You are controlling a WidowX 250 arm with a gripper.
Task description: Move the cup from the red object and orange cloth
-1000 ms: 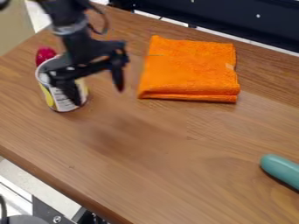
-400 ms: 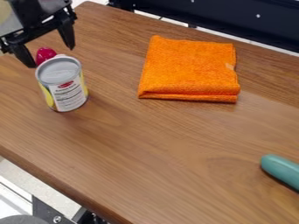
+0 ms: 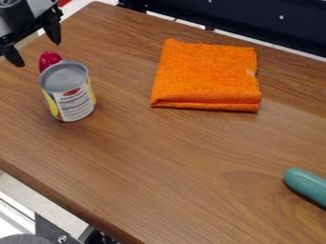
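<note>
Two fingers of the gripper (image 3: 38,53) stand apart, empty; the can (image 3: 68,95) sits upright beside the red object (image 3: 48,59), presumably placed to clear the orange cloth (image 3: 207,76).

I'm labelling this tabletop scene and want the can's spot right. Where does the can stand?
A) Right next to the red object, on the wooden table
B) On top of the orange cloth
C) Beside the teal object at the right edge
A: the can stands upright on the wooden table, with the red object showing right behind it.
</note>
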